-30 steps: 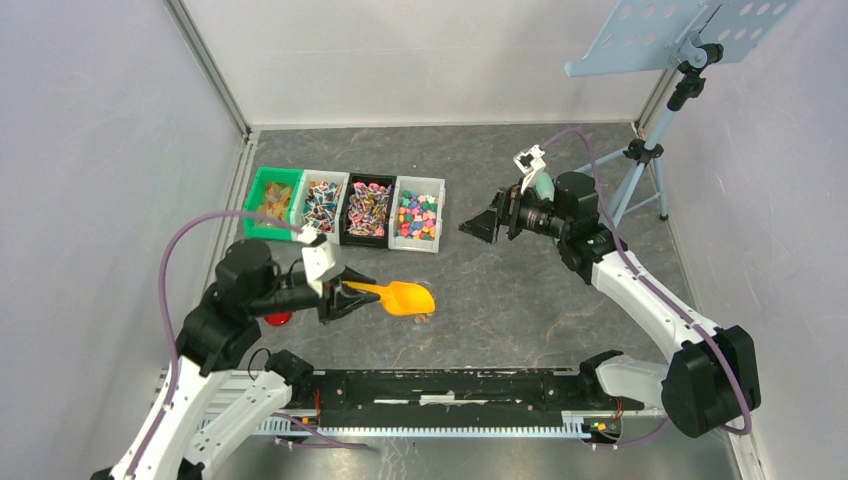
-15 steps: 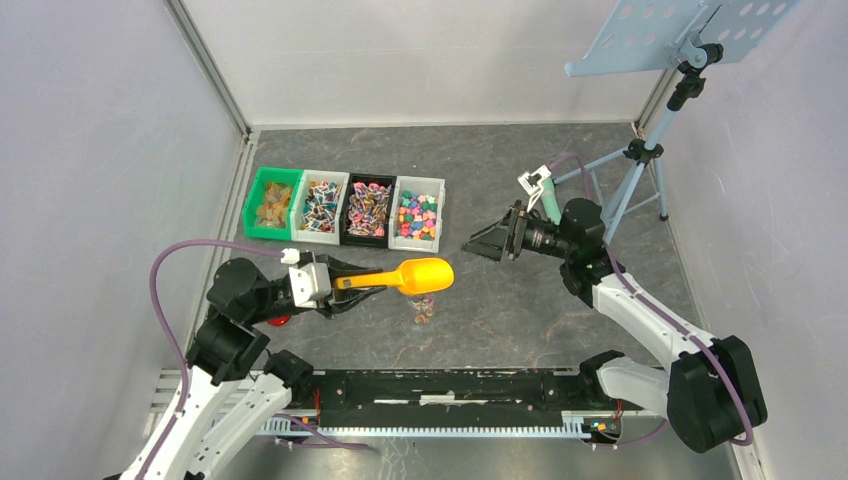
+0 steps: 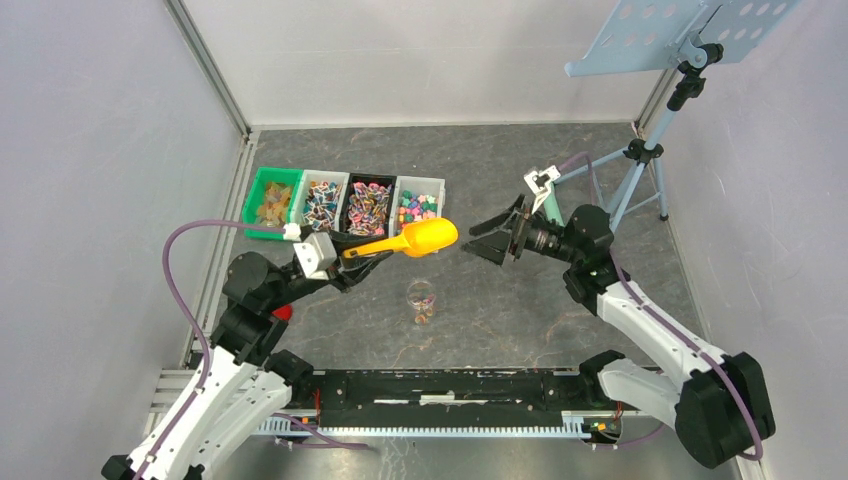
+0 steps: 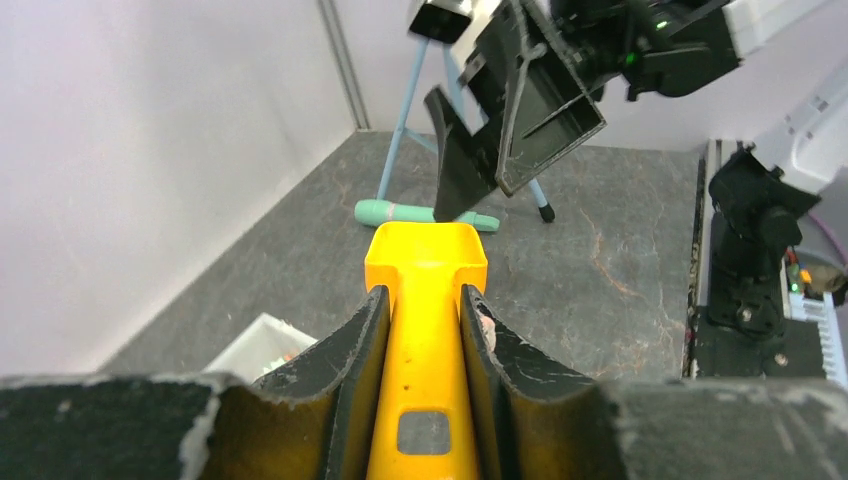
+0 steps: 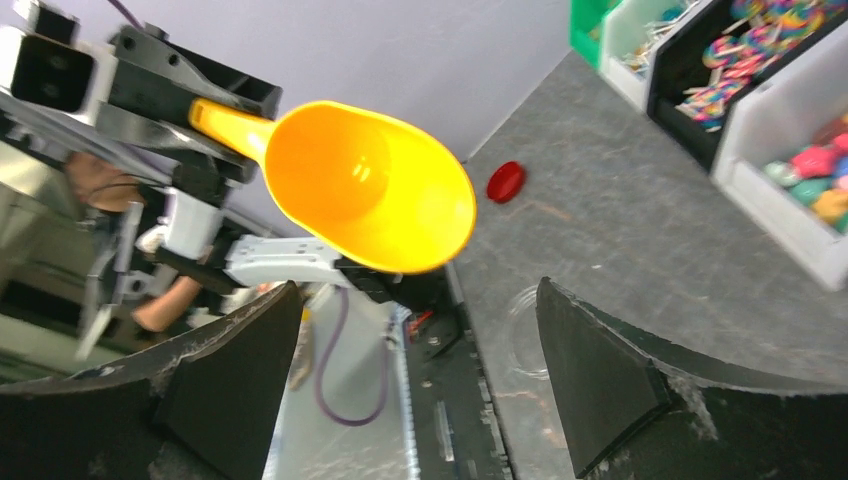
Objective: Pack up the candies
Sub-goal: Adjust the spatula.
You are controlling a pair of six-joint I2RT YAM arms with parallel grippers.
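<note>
You had lifted the scoop [image 3: 428, 238] clear of the clear cup [image 3: 421, 296] and swung it back toward the bins [image 3: 441, 212]; a second earlier it was tipped low over that cup. Your left gripper [image 3: 358, 256] was clamped on its handle, and the scoop looked empty. Your right gripper [image 3: 478, 241] hung wide open just beside it, holding nothing. A few candies [image 3: 422, 313] lay in the cup on the worktop [image 3: 520, 310]. Most remained in the bins, so I judged another scoop was due.
</note>
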